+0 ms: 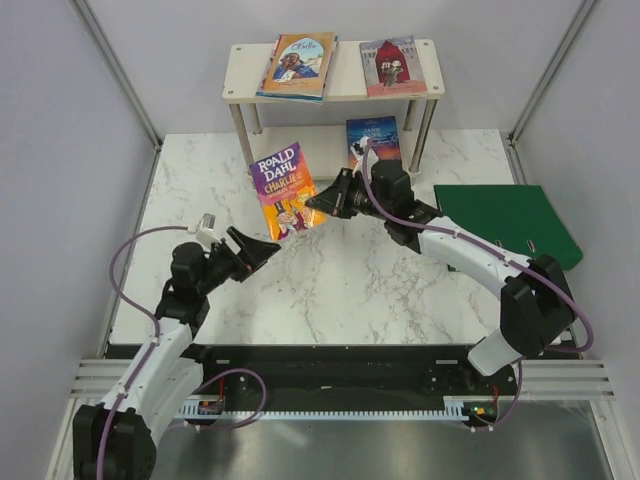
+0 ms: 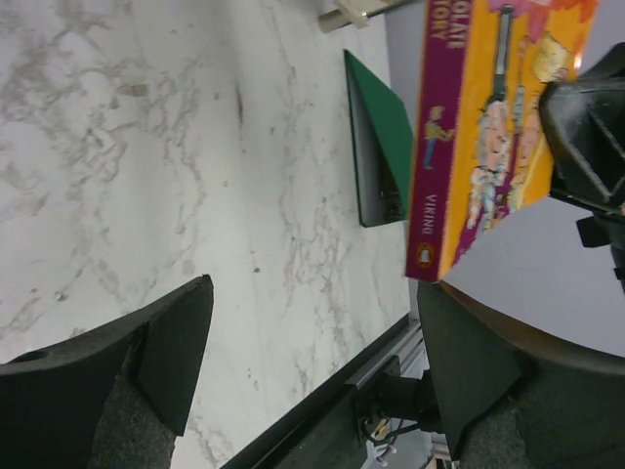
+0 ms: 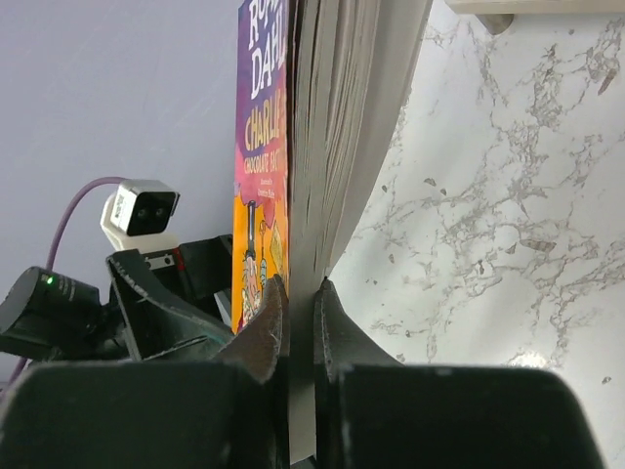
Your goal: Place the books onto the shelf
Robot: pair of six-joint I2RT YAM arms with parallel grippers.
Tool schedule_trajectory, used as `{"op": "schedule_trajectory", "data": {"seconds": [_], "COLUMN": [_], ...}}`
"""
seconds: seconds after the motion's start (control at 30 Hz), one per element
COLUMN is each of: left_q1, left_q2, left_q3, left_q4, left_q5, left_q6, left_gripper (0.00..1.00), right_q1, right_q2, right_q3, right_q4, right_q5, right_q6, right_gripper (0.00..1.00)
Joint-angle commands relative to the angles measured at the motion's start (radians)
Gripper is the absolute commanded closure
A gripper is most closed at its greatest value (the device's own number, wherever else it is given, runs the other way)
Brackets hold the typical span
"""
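Right gripper [image 1: 317, 204] clamps the Roald Dahl book [image 1: 283, 188] above the bench [image 1: 330, 275]; left gripper [image 1: 262, 247] stands wide open, empty.

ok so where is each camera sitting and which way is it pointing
top external: above and behind the arms, facing down on the table and shelf; both whole arms show.
left wrist: on the left arm, facing across the table to the green binder; the open left gripper frames it.
right wrist: on the right arm, looking along the right gripper, shut on the Roald Dahl book.
shared: all three show that book.
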Motion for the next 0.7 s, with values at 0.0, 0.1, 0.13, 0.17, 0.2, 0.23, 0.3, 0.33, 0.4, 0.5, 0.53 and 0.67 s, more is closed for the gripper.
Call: {"op": "schedule_trajectory", "data": {"seconds": [0.0,0.1,0.13,0.17,0.2,0.23,0.3,0.33,0.4,0.5,0.53,0.67], "left_q1": [-0.092,-0.158,-0.166,-0.173,-0.175,-0.18,-0.183,-0.187,-0.201,-0.221,-0.224,-0.226], "left_q2": [-0.016,-0.021,-0.012,-0.004,0.007,0.033,0.066,0.105,0.148,0.209,0.218,0.212], "left_q3": [0.03,0.045,0.05,0.053,0.058,0.058,0.058,0.061,0.076,0.097,0.1,0.119], "left_q4": [0.213,0.232,0.233,0.241,0.249,0.269,0.302,0.334,0.359,0.404,0.428,0.442], "left_q5": [-0.065,-0.138,-0.146,-0.151,-0.148,-0.149,-0.141,-0.134,-0.128,-0.126,-0.138,-0.157], "left_q6": [-0.084,-0.089,-0.087,-0.087,-0.087,-0.087,-0.09,-0.092,-0.093,-0.093,-0.093,-0.089], "left_gripper": [0.1,0.1,0.1,0.1,0.1,0.1,0.16,0.19,0.3,0.37,0.44,0.89], "right_q1": [0.005,0.005,0.005,0.005,0.005,0.006,0.005,0.005,0.005,0.005,0.005,0.005], "right_q2": [-0.037,-0.049,-0.051,-0.049,-0.045,-0.041,-0.035,-0.037,-0.038,-0.022,-0.018,-0.011], "right_q3": [-0.024,-0.033,-0.029,-0.024,-0.021,-0.018,-0.027,-0.035,-0.048,-0.047,-0.047,-0.052], "right_q4": [0.044,0.036,0.03,0.021,0.021,0.024,0.034,0.056,0.082,0.093,0.093,0.099], "right_q5": [0.013,0.033,0.036,0.036,0.028,0.022,0.014,0.017,0.016,-0.002,-0.004,-0.012], "right_q6": [0.043,0.036,0.024,0.019,0.019,0.02,0.027,0.042,0.05,0.056,0.056,0.054], "right_gripper": [1.0,1.0,1.0,1.0,1.0,1.0,1.0,1.0,1.0,1.0,1.0,1.0]}}
